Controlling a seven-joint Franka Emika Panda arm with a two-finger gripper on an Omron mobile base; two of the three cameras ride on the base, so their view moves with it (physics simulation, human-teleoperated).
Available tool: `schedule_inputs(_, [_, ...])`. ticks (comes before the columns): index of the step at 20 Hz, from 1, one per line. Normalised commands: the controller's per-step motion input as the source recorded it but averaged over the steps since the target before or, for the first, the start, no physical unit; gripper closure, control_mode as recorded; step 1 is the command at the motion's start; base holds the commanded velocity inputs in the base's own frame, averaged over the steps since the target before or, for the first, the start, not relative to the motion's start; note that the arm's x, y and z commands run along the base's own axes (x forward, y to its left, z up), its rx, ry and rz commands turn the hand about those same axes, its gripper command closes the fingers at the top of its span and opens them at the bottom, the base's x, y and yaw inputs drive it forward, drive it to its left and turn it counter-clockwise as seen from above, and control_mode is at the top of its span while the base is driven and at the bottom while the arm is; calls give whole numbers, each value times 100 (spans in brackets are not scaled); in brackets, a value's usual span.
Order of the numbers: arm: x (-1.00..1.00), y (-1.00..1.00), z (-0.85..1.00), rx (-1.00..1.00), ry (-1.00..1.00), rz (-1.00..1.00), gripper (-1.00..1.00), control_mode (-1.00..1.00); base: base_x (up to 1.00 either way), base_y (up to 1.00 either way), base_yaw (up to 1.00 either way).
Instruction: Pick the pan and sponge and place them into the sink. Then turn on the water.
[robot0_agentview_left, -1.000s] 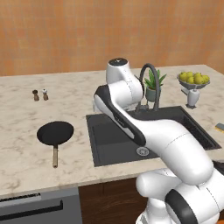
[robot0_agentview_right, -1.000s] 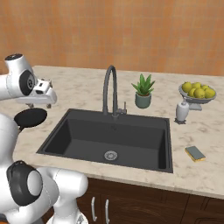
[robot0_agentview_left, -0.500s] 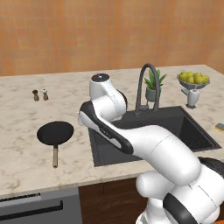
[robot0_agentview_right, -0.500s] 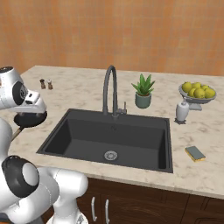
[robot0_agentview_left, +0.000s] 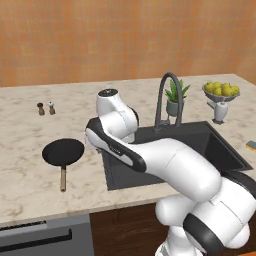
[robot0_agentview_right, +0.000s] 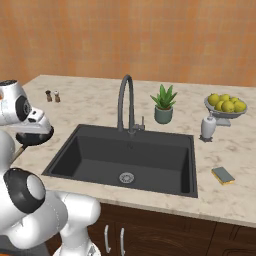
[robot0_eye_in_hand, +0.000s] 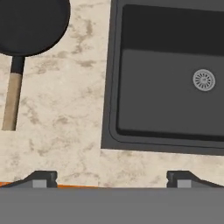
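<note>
Pan (robot0_agentview_left: 63, 152) untouched — arm has swung nearer, hand (robot0_eye_in_hand: 112, 178) apparently spread.

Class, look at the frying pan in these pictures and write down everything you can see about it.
The frying pan is small, round and black, with a straight light-brown handle that looks wooden, joined by a short dark neck. It is empty and lies flat on the speckled beige counter, left of the sink, handle pointing toward the front edge. Nothing but the counter touches it. In the right base view the arm partly hides it.
</note>
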Motion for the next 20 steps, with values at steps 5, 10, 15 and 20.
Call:
schedule_inputs(5, [0,53,-28,0,4,0,-100,-100,0,0,0])
schedule_inputs(10, [3,49,-23,0,9,0,-100,-100,0,0,0])
schedule_inputs(15, [5,52,-28,0,7,0,-100,-100,0,0,0])
schedule_inputs(20, [15,42,-30,0,1,0,-100,-100,0,0,0])
